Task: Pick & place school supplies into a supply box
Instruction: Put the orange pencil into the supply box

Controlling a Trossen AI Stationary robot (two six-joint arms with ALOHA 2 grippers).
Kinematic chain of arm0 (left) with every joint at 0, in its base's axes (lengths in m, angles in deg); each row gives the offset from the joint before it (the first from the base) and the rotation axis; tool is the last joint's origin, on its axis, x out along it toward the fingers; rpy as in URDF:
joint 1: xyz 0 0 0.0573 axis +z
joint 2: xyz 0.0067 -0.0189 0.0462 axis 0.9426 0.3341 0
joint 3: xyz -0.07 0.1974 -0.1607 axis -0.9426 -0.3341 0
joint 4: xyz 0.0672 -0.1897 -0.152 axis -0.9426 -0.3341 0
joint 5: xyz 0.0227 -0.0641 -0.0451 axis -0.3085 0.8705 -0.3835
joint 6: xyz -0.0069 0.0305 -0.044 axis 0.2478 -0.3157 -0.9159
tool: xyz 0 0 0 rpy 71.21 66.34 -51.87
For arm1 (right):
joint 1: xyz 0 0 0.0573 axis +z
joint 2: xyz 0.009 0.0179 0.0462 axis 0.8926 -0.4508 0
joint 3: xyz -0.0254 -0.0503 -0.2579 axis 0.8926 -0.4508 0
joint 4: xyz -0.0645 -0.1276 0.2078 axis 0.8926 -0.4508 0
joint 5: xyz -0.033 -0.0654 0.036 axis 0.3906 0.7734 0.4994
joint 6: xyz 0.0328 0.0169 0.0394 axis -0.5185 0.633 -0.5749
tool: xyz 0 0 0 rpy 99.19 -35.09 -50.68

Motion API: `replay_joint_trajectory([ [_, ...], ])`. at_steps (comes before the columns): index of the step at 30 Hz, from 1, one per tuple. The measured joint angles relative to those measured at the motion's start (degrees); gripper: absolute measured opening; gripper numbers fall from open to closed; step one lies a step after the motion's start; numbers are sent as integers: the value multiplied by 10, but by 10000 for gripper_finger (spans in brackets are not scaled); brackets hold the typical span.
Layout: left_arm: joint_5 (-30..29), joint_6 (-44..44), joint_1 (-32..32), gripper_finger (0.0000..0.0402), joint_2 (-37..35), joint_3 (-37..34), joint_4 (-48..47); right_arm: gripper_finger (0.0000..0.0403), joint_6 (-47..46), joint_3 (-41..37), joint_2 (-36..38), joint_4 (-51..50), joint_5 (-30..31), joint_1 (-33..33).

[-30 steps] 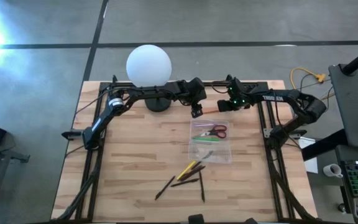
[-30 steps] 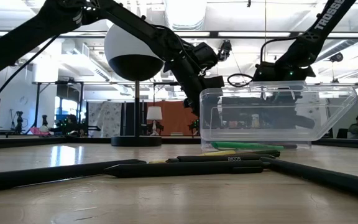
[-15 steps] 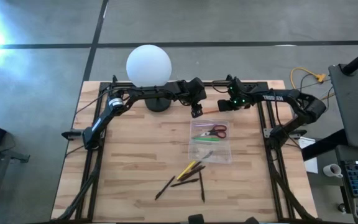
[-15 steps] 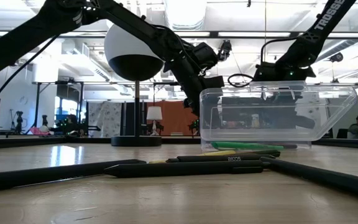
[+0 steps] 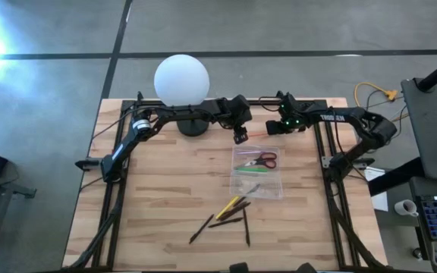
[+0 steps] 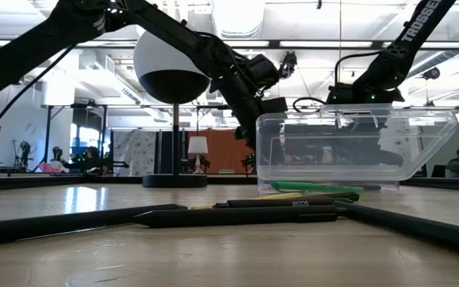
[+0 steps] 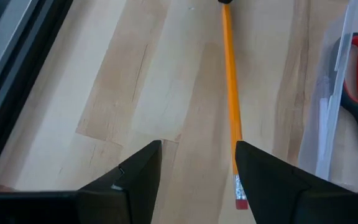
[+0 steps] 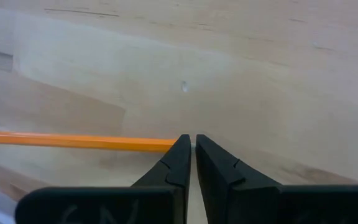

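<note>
An orange pencil (image 5: 255,134) lies near the table's far edge, just beyond the clear supply box (image 5: 258,182). The box holds red-handled scissors (image 5: 262,159) and a green marker (image 5: 245,169). My right gripper (image 8: 191,138) is shut at the pencil's far-right end. My left gripper (image 7: 197,144) hovers open over the pencil's eraser end (image 7: 241,198), which shows in the gap close to one finger (image 7: 272,180). One yellow pencil and several dark pens (image 5: 230,214) lie loose on the wood nearer the front. My right gripper meets the orange pencil at its very end (image 8: 166,144), with the tips of its two fingers. The fingers slant steeply down from the table's right and lie across the pencil. The pencil runs away toward the left arm. Whether it is lifted clear of the wood, I cannot tell.
A white globe lamp (image 5: 181,80) on a black base stands at the far edge, left of both grippers. The box's near wall (image 6: 357,147) rises behind the loose pens (image 6: 237,214). Bare wood spreads over the table's left half.
</note>
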Motion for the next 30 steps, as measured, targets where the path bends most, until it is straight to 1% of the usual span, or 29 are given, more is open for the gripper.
replay_joint_trajectory([
  [7, 0, 7, -2, 191, 0, -14, 1, 18, 6, 0, -1, 1, -2, 0],
  [11, 0, 13, -3, 191, 0, -4, -8, 18, 9, 0, -1, 1, -1, 0],
  [19, 6, 5, -3, 191, 0, 4, -117, 18, 9, -1, -2, 0, -1, 0],
  [25, 6, 5, -3, 191, 0, 7, -107, 18, 9, -2, -2, 0, -2, 1],
  [30, 26, 5, -3, 191, 0, 6, -104, 18, 9, -2, -2, 0, -7, 1],
])
